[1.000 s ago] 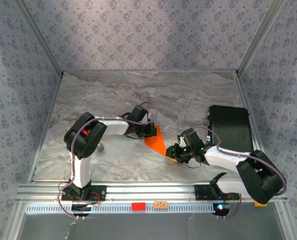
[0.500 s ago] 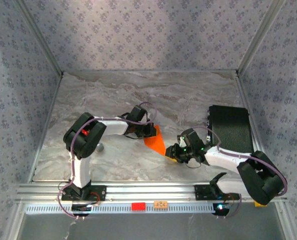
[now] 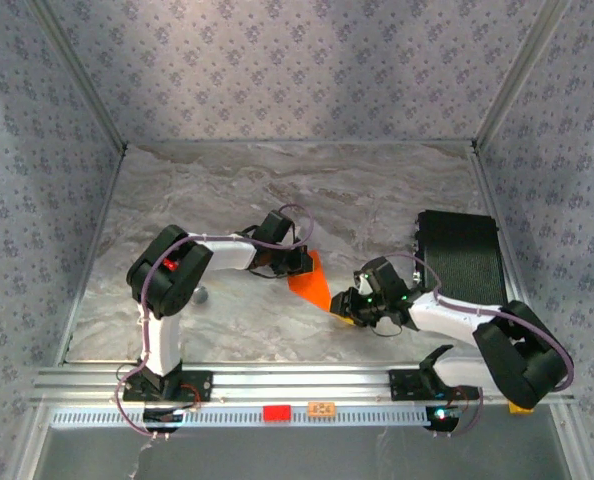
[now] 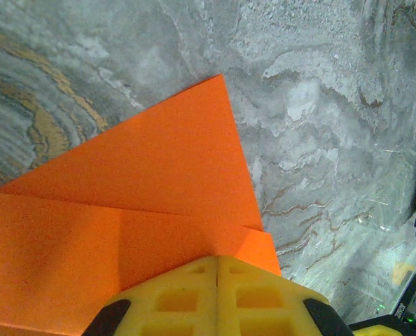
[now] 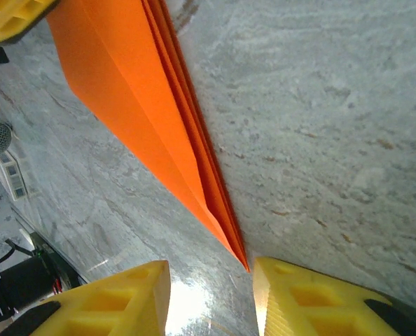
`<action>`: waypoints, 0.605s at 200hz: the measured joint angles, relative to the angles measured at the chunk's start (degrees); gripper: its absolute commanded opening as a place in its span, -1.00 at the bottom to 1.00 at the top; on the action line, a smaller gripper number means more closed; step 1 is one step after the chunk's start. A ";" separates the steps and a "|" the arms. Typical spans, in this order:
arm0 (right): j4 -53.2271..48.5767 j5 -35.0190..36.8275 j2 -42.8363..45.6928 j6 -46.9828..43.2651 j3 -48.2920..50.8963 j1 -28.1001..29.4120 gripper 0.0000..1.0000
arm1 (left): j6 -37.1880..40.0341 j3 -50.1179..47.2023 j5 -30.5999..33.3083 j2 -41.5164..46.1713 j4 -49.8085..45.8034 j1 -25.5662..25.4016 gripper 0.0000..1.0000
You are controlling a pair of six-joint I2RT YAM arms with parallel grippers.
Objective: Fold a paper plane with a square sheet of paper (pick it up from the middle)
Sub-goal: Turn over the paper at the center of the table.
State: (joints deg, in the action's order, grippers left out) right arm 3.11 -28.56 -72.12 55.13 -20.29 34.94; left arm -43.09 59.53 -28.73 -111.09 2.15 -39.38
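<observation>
Clamping the plane at its wide 11 o'clock end on the bench, the left claw steadies it while the right claw, released, straddles the 5 o'clock tip, probably to pinch the folds.

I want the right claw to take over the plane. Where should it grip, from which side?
Probably the narrow nose of the plane, where the folded layers converge into one thin stack. Come from the tip, opposite the left claw holding the wide end; the open right claw straddles that tip.
</observation>
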 measured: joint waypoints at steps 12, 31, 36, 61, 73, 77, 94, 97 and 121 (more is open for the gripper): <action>0.11 -0.37 -0.61 0.02 -0.02 -0.02 -0.24 | 0.00 0.00 0.00 0.00 0.00 0.00 -0.90; 0.50 -0.85 -1.29 0.02 -0.33 -0.02 -0.25 | 0.00 0.00 0.00 0.00 0.00 0.00 -0.90; 0.59 -1.03 -1.51 0.11 -0.37 -0.02 -0.25 | -0.02 -0.02 0.00 0.00 0.00 0.00 -0.90; 2.03 -1.36 -2.19 0.85 -0.42 0.07 -0.26 | 0.00 -0.02 0.00 0.00 0.00 0.00 -0.90; 2.69 -1.42 -2.25 1.25 -0.42 0.09 -0.26 | 0.00 0.00 0.00 0.00 0.00 0.00 -0.90; 2.93 -1.40 -2.25 1.27 -0.42 0.09 -0.26 | 0.00 0.00 0.00 0.00 0.00 0.00 -0.90; 3.56 -1.27 -2.25 1.49 -0.42 0.09 -0.26 | -0.02 0.00 0.00 0.00 0.00 0.00 -0.90; 3.61 -1.27 -2.25 1.49 -0.42 0.09 -0.26 | -0.02 0.00 0.00 0.00 0.00 0.02 -0.90; 4.31 -1.25 -2.25 1.49 -0.42 0.09 -0.26 | -0.02 0.00 0.00 0.00 0.00 0.04 -0.90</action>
State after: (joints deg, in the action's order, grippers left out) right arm 7.42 -29.80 -74.37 56.62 -20.71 35.03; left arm -43.11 59.53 -28.73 -111.09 2.15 -39.33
